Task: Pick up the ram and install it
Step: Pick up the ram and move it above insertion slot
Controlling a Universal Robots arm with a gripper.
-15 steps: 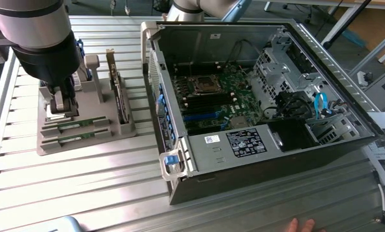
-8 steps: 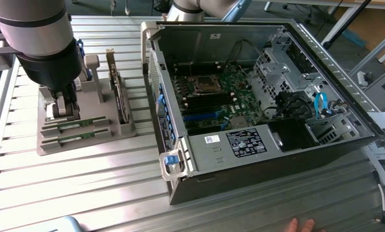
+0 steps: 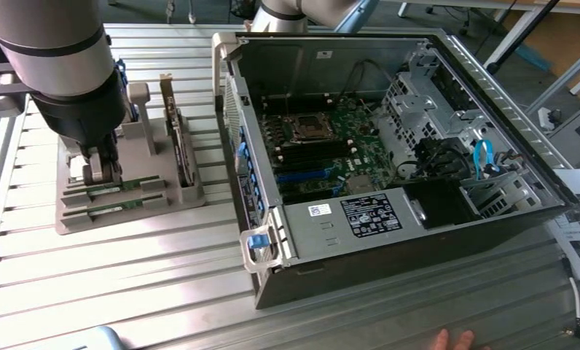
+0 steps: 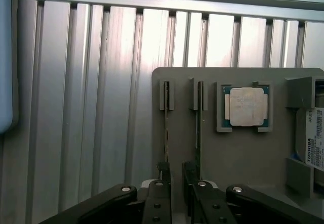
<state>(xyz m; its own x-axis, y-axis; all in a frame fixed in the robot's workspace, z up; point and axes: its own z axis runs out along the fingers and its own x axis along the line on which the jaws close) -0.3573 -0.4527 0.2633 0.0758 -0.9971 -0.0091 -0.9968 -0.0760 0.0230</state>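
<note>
Ribbed aluminium table [image 4: 101, 107] bears a grey holder [image 4: 243, 153] with two ram sticks [image 4: 166, 118] standing on edge, the gripper [image 4: 176, 169] partly open just above them

- Counter [image 3: 124, 292]: silver metal, lengthwise ribbed pattern with bright glare bands.
- Tray [image 4: 243, 153]: plain matt grey.
- Ram [image 3: 135, 184]: green board with a row of black chips.
- Tool [image 4: 176, 171]: black, dotted with silver screw heads.
- Computer case [image 3: 300, 270]: dark grey outside, pale silver inside, with a black-and-white label.
- Motherboard [image 3: 353, 131]: green, with black and blue slots.
- Cable [image 3: 481, 157] and latch [image 3: 258, 244]: bright blue.
- Processor [image 4: 246, 105]: pale silver lid, green border.
- Hard drive [image 4: 315, 138]: white label, black print.
</note>
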